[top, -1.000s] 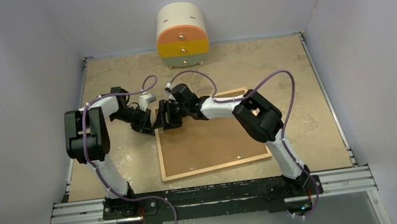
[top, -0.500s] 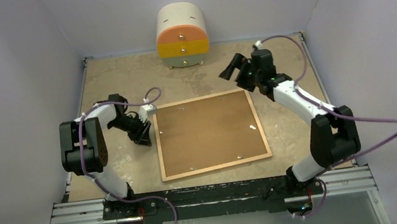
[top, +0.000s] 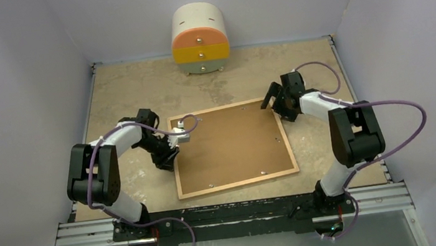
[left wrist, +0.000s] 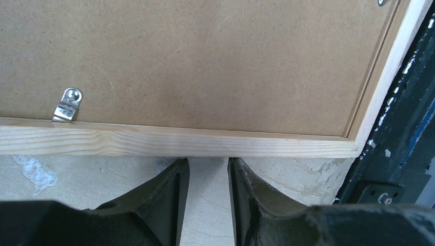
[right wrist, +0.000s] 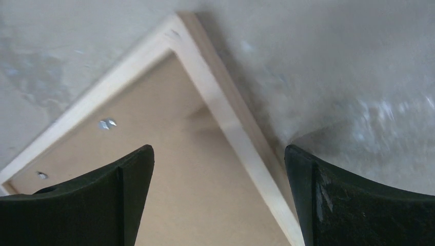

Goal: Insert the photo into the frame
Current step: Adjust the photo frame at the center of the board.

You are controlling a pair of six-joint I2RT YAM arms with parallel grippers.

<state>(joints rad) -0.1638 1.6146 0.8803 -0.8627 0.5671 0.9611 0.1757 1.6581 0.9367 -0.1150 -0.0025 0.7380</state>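
Frame (left wrist: pixel 179 141) lies face down near the middle of the desk (top: pixel 136 89), with the brown board (top: pixel 231 146) seated in its back and a bent metal tab (left wrist: pixel 66 105) at the inner edge. Photo is not in sight, and I cannot tell whether it sits under the board. My left claw (left wrist: pixel 206 162) is low on the desk at the frame's left rail. Its fingers are a narrow gap apart with nothing between them, and the tips are right at the wood. My right claw (right wrist: pixel 219 151) hangs over the far right corner, spread wide and gripping nothing. I judge the frame light but broad: thin pine rails, stiff enough, likely to pivot or skate if pushed at one point. Best hold is across a rail near a corner, or a nudge from two opposite sides. A glossy print would be limp and slick, and it would mark and crease easily, so take it by an edge. The tabs look small and fiddly. Desk top is mottled beige, hard and flat, with little grip. Pale walls close in on three sides, and a round cabinet (top: pixel 199 37) stands at the far wall, well apart from the frame.
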